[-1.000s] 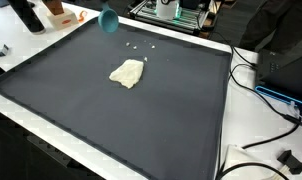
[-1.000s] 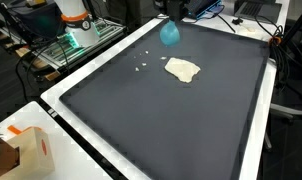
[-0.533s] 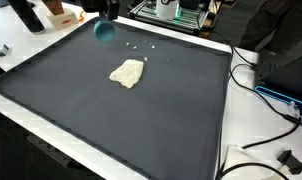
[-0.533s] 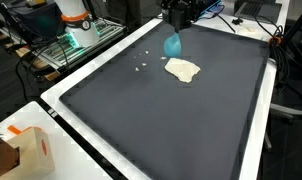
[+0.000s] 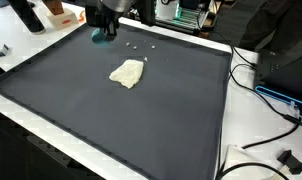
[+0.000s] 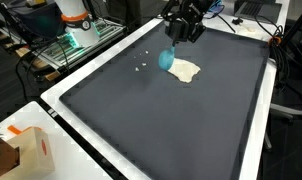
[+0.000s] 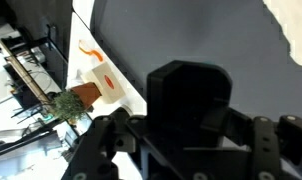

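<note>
Tool point(image 6: 175, 41) pinching teal object point(image 6: 167, 60) | object hangs just below tool | cream cloth point(image 6: 185, 70) just beside

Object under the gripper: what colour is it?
The object is plain teal, clearest in an exterior view against the black mat.

Blk gripper point(image 6: 174, 44), teal object point(image 6: 167, 60), cream cloth point(image 6: 185, 69), dk grey mat point(image 6: 161, 115)

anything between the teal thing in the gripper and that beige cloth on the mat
Nothing visible does. The teal thing hangs under the gripper over the black mat, and only bare mat lies between it and the beige cloth. The small white bits sit off to the side.
</note>
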Tool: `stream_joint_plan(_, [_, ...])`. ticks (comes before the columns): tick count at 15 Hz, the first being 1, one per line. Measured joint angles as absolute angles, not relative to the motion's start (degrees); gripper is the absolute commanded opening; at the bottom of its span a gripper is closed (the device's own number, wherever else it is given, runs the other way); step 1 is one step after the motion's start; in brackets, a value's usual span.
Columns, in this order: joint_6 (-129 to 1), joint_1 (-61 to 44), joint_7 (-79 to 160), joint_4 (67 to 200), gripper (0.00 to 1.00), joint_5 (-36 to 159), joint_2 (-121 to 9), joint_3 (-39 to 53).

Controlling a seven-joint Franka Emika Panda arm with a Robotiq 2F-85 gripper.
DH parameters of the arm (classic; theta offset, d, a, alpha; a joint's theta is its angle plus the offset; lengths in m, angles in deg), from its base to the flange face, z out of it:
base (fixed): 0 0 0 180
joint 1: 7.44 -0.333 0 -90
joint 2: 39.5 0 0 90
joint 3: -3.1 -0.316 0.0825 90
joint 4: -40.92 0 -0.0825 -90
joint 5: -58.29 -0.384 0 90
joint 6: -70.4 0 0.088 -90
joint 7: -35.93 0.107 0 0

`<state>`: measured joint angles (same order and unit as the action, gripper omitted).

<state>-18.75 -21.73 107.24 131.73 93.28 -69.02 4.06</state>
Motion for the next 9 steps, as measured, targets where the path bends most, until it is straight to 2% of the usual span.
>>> stream_joint_plan(9, [6.03,-24.49,109.50,117.95,0.19,97.81,-82.29,5.40])
